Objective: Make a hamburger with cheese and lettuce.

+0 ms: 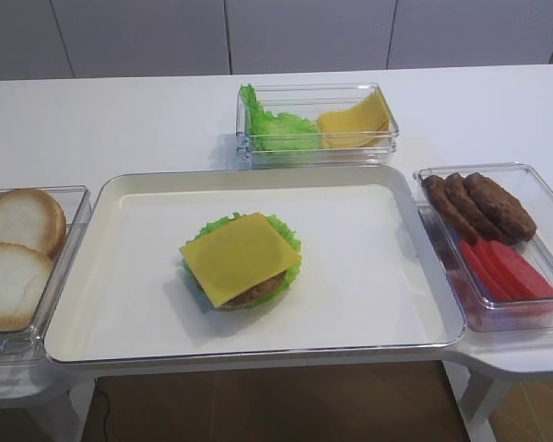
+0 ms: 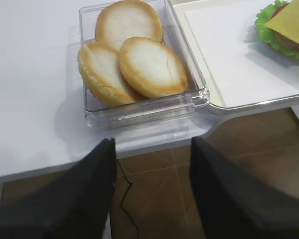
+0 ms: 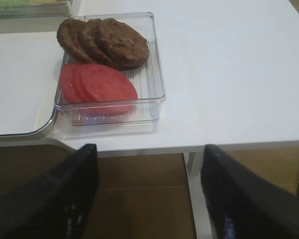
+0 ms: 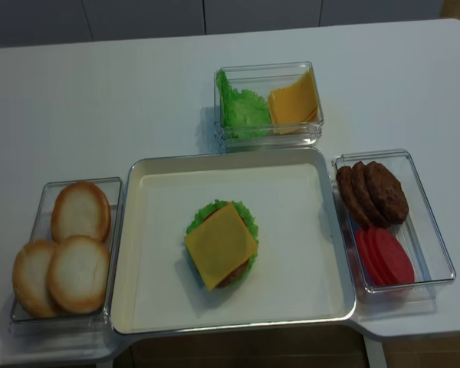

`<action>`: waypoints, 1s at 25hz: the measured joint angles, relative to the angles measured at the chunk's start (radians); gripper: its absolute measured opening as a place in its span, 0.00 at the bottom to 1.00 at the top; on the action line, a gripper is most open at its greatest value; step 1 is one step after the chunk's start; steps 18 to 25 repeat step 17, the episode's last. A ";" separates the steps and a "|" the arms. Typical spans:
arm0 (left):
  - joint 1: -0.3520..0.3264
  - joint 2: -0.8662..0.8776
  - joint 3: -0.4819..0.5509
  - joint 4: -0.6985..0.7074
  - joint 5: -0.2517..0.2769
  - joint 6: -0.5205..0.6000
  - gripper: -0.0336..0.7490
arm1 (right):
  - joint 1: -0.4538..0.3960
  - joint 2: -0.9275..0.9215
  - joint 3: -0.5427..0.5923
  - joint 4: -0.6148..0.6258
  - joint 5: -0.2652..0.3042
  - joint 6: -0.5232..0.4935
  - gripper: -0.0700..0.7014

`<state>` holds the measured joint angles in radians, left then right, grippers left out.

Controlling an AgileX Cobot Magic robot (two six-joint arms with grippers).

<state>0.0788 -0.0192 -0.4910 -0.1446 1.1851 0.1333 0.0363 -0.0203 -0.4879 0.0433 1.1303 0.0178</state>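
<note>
The hamburger (image 1: 254, 295) sits in the middle of the white tray (image 1: 378, 276). A yellow square cheese (image 1: 240, 256) slice lies on top of it, and the frilly green lettuce (image 1: 289, 269) rims it below. The left wrist view catches the stack's edge, the hamburger (image 2: 284, 32), at the top right. My left gripper (image 2: 152, 144) hangs open and holding nothing off the table's front edge, below the bun box. My right gripper (image 3: 149, 148) is open too, nothing in it, off the front edge below the patty box. Neither gripper shows in the high views.
A clear box at the back holds spare lettuce leaves (image 1: 276, 129) and cheese slices (image 1: 355, 120). Left of the tray, a clear box holds bun halves (image 1: 18, 249). The right box holds dark patties (image 1: 479, 203) and tomato slices (image 1: 507, 269).
</note>
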 joint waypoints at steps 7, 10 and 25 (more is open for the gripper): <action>0.000 0.000 0.000 0.000 0.000 0.000 0.50 | 0.000 0.000 0.000 -0.001 0.000 0.000 0.72; 0.000 0.000 0.000 0.000 0.000 0.000 0.50 | 0.000 0.000 0.000 -0.001 0.000 0.000 0.72; 0.000 0.000 0.000 0.000 0.000 0.000 0.50 | 0.000 0.000 0.000 -0.001 0.000 0.000 0.72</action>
